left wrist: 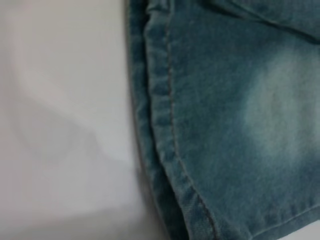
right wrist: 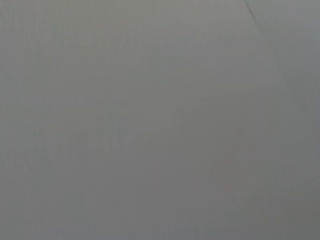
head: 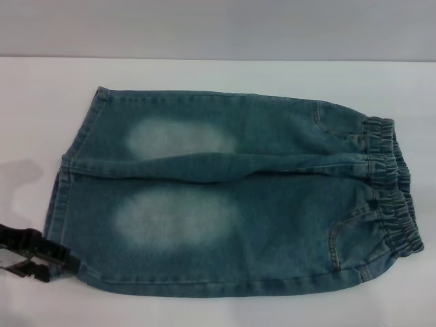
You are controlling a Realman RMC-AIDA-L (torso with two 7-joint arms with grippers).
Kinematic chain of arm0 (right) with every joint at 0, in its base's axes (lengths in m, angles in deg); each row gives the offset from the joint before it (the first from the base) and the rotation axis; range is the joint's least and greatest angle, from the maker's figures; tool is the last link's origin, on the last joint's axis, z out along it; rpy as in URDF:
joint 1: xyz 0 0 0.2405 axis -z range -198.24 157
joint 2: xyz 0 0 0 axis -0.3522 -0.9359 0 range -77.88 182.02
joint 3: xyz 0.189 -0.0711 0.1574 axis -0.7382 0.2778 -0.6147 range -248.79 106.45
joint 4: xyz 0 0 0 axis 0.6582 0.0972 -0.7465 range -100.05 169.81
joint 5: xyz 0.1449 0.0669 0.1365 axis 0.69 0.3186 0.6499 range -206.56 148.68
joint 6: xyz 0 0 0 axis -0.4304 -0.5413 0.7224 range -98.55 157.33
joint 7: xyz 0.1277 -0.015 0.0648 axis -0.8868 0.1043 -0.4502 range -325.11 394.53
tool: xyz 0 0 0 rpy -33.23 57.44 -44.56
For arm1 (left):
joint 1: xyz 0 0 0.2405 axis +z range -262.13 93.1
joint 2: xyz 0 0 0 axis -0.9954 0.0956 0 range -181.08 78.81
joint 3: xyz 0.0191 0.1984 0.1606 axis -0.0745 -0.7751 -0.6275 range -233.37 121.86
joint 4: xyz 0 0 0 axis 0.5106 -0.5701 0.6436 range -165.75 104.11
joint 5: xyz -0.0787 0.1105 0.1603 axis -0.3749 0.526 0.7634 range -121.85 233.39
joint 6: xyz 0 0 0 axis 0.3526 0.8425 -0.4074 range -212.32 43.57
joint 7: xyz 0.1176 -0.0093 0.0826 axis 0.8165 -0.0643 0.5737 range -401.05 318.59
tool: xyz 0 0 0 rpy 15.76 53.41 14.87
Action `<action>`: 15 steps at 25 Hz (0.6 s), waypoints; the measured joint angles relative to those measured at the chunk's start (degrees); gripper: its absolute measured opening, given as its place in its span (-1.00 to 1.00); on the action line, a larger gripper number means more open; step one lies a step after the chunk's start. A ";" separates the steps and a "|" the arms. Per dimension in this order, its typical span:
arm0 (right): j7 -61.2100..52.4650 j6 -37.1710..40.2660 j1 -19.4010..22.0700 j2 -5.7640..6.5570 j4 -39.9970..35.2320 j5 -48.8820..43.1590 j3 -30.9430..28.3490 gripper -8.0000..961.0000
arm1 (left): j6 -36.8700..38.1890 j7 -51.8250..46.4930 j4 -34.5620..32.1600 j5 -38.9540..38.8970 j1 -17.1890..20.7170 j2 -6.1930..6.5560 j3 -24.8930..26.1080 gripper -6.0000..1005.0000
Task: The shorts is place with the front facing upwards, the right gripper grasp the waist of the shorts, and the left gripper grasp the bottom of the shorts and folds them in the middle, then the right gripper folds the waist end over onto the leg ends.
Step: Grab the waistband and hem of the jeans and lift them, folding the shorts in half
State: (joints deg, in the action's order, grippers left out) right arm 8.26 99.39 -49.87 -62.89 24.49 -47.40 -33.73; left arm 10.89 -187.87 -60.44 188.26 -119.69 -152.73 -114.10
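At the far left of the head view, the left tool (head: 51,262) reaches in low over the white table (head: 218,71), its black tip right at the near corner of the leg hems (head: 60,204); from here it seems to touch that corner, but I cannot tell whether its fingers are spread or pinching the cloth. The left wrist view looks at a slant on that same stitched hem edge (left wrist: 165,130) lying flat against the table (left wrist: 60,120), with part of a pale faded patch (left wrist: 280,115) beside it. The shorts (head: 231,194) lie spread flat in the middle of the table, front up, the two legs side by side, each with a faded oval patch (head: 177,216). Toward the right, a curved stitched pocket (head: 340,235) sits just before the puckered elastic waist (head: 392,184), which forms the right-hand end of the garment. The right tool is not in view; its wrist camera shows only a plain grey surface.
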 joint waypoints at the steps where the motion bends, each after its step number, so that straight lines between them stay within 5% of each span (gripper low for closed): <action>1: 0.00 0.00 0.03 0.00 -0.02 0.00 0.00 0.19 | 0.01 0.00 0.00 -0.11 -0.17 -0.04 0.02 0.44; 15: 0.00 0.05 0.34 0.09 -0.16 0.00 -0.05 0.19 | 0.71 1.61 0.00 -0.37 -1.73 -0.46 4.66 0.44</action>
State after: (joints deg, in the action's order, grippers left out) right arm 8.26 99.44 -49.53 -62.80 24.33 -47.40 -33.78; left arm 11.60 -186.26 -60.44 187.89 -121.42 -153.19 -109.45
